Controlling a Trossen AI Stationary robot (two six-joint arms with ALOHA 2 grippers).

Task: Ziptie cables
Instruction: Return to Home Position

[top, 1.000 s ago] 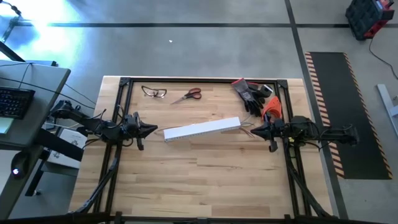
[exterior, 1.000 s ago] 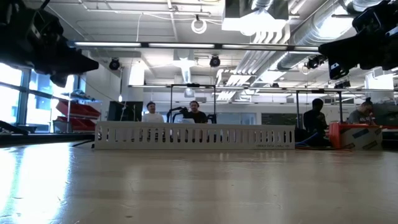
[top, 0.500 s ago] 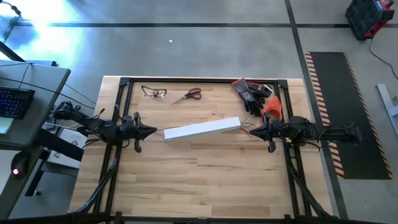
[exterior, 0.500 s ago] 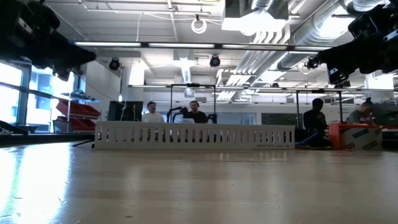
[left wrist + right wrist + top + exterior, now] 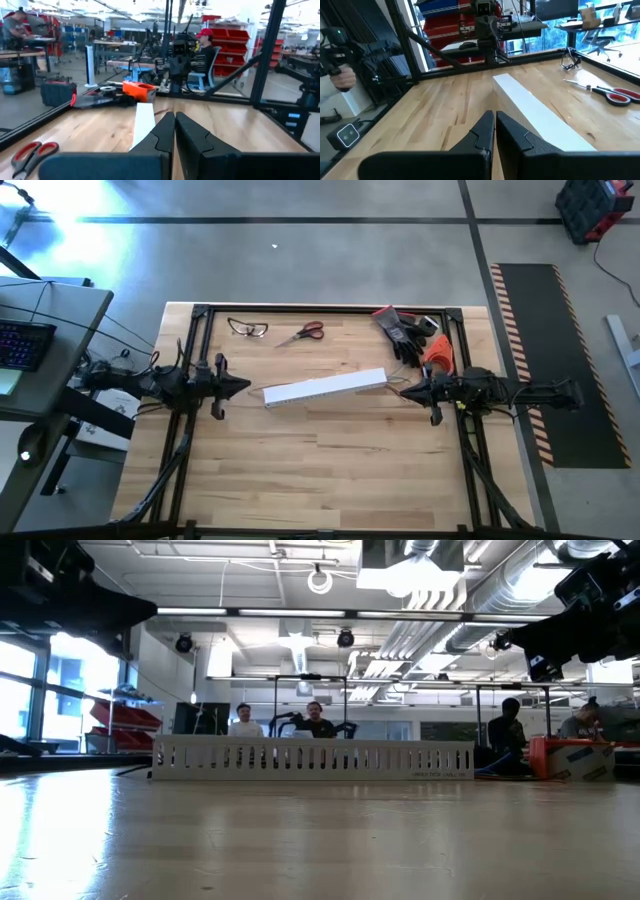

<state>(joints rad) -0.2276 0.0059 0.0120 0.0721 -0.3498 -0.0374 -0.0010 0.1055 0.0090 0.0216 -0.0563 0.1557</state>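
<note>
A white slotted bar (image 5: pixel 325 388) lies flat across the middle of the wooden table (image 5: pixel 320 470); it also shows in the low view (image 5: pixel 312 759). A few thin wire ends (image 5: pixel 398 386) show at the bar's right end. But for a thin wire at its left end, the rest of the cables is hidden. My left gripper (image 5: pixel 248 389) hovers shut just off the bar's left end, pointing level at it (image 5: pixel 174 116). My right gripper (image 5: pixel 405 391) hovers shut just off the bar's right end, also level (image 5: pixel 495 114). Neither holds anything.
At the table's far side lie safety glasses (image 5: pixel 247 329), red-handled scissors (image 5: pixel 302 333), dark gloves (image 5: pixel 400 330) and an orange object (image 5: pixel 437 355). A black frame (image 5: pixel 330 308) rims the table. Bare wood fills the near half. People sit in the room beyond.
My left arm has swung so that it lies more nearly straight across the table. Its gripper has rolled and risen a little, while its tip stays by the bar's left end. The bar has not moved.
</note>
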